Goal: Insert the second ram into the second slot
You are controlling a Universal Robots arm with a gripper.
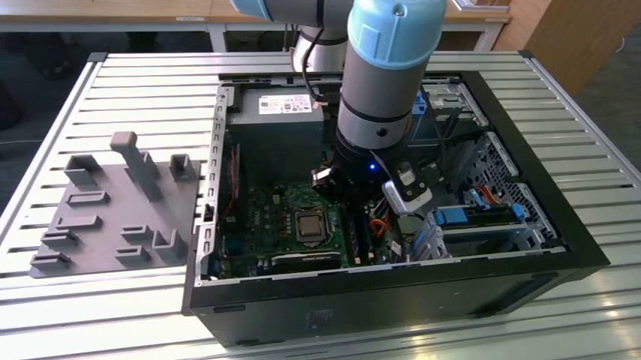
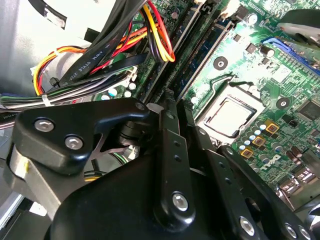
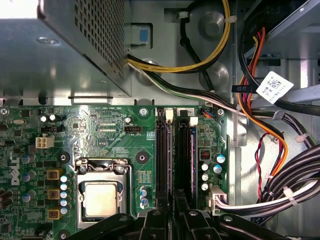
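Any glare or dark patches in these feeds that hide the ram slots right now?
First wrist view: the power supply box is blown out white at its corner, but the ram slots are evenly lit. Second wrist view: the dark hand looms up close, and the slots beyond lie partly in shadow. Exterior view: the arm shades the motherboard.

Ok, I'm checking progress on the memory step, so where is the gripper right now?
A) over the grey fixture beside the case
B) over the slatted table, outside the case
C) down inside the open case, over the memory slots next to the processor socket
C: in the first wrist view the gripper sits directly over the memory slots beside the processor socket, inside the case.
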